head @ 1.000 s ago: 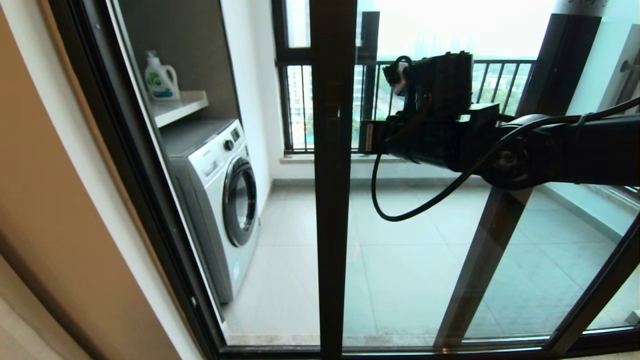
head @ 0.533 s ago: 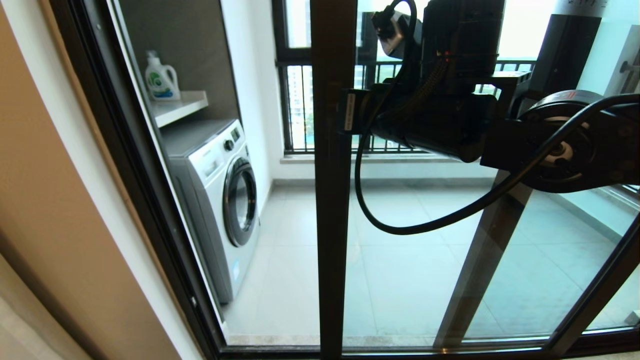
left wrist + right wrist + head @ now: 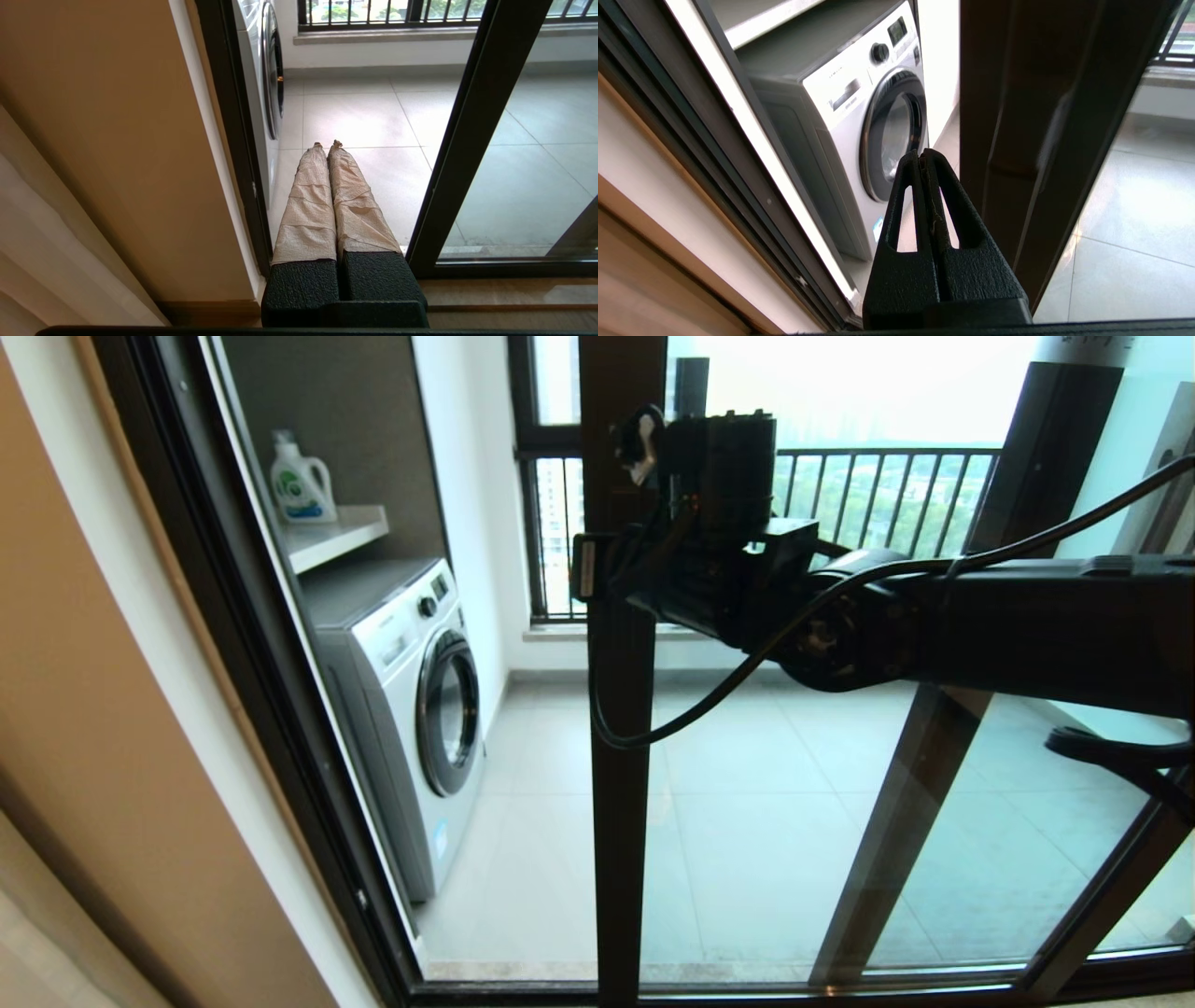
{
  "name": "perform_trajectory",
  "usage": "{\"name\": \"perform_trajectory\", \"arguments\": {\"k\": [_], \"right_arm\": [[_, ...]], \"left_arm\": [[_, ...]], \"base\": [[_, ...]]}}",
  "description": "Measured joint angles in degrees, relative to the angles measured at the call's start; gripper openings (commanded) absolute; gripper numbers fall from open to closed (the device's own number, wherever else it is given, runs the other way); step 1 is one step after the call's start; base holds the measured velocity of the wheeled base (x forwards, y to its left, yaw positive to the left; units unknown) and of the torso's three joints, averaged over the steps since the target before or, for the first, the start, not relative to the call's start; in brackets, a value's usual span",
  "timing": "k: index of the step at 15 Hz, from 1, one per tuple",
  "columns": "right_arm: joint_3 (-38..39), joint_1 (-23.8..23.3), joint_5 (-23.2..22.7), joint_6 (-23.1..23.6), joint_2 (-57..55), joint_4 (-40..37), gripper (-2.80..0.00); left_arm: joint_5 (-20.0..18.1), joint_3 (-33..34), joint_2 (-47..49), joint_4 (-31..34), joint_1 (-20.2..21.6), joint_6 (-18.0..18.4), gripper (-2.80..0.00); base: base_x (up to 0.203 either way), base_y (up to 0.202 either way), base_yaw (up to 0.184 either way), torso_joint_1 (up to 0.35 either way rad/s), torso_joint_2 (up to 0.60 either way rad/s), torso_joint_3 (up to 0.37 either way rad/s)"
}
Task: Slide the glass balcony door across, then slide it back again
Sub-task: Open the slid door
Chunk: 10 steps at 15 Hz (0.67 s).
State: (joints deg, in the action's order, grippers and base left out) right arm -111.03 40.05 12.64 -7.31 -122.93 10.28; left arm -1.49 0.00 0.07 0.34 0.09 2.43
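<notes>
The glass balcony door (image 3: 784,821) stands partly slid across. Its dark upright (image 3: 618,784) runs down the middle of the head view, with an open gap to its left. My right arm (image 3: 934,616) reaches in from the right, and its wrist is in front of that upright at about chest height. In the right wrist view my right gripper (image 3: 922,155) is shut on nothing, its tips just beside the upright (image 3: 1017,140) on the gap side. My left gripper (image 3: 326,145), with taped fingers, is shut and empty, low down and pointing into the gap beside the upright (image 3: 467,140).
A white washing machine (image 3: 411,709) stands on the balcony at the left, beyond the gap. A detergent bottle (image 3: 301,483) sits on the shelf above it. The fixed door frame (image 3: 243,644) and a tan wall (image 3: 84,709) bound the left side. A black-barred railing (image 3: 878,485) runs across the back.
My right arm rose, then came down and swung left, from the glass panel over to the door's upright. The upright has not shifted.
</notes>
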Motion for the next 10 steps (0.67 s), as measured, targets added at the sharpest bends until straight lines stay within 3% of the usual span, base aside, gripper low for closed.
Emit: {"name": "perform_trajectory", "arguments": {"k": [10], "right_arm": [[-1.43,-1.13,-0.48,-0.05,-5.29,0.39,-2.8]], "left_arm": [[0.01,0.0,0.0,-0.02,-0.02,0.0,-2.8]], "base": [[0.0,0.0,0.0,0.0,0.0,0.0]]}}
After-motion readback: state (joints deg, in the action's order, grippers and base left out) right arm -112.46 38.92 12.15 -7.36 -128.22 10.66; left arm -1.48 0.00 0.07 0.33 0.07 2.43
